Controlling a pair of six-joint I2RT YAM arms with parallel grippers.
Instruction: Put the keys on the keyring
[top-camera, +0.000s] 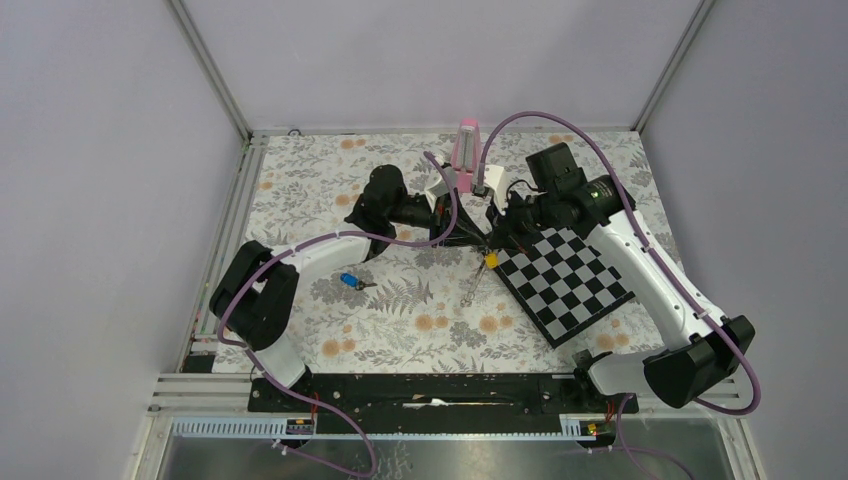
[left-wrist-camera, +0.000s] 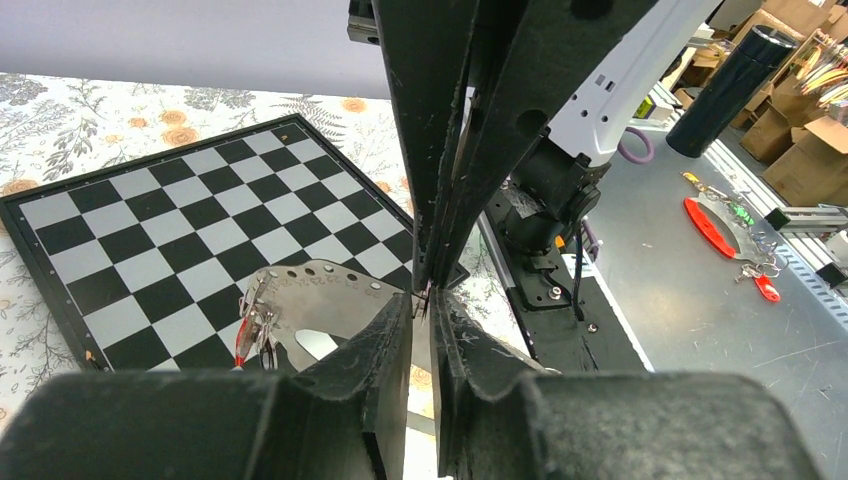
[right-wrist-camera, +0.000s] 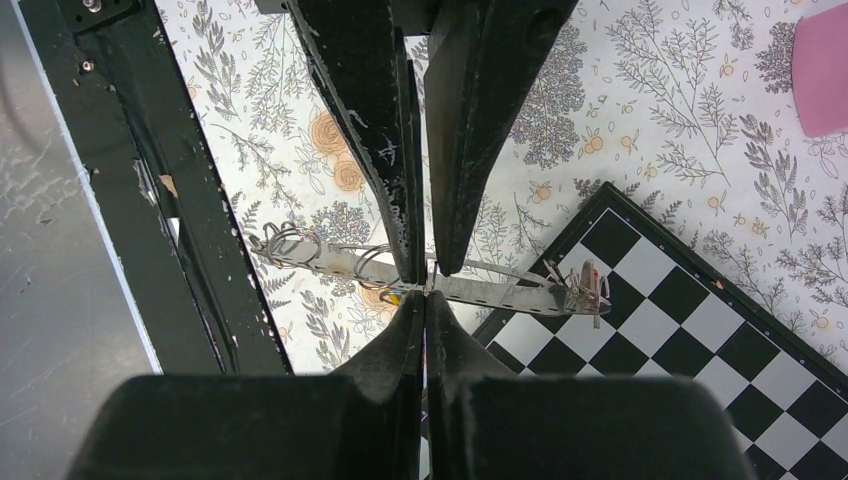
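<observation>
My left gripper (top-camera: 474, 236) and right gripper (top-camera: 494, 232) meet tip to tip above the back-left corner of the chessboard. Both are closed on a thin silver ring of the keyring. The left gripper (left-wrist-camera: 425, 298) keeps a narrow slit between its fingers, and the right gripper (right-wrist-camera: 426, 292) is pressed shut. The keyring's flat grey strap (right-wrist-camera: 470, 285) hangs just below, with silver rings (right-wrist-camera: 290, 245) at one end and a red piece (right-wrist-camera: 588, 283) at the other. It also shows in the left wrist view (left-wrist-camera: 320, 295). The yellow key (top-camera: 490, 260) sits by the strap under the grippers. The blue key (top-camera: 350, 280) lies on the cloth to the left.
A black-and-white chessboard (top-camera: 570, 280) lies at the right. A pink block (top-camera: 467, 148) stands at the back centre. The floral cloth (top-camera: 400, 320) covers the table. A black rail (top-camera: 430, 392) runs along the near edge.
</observation>
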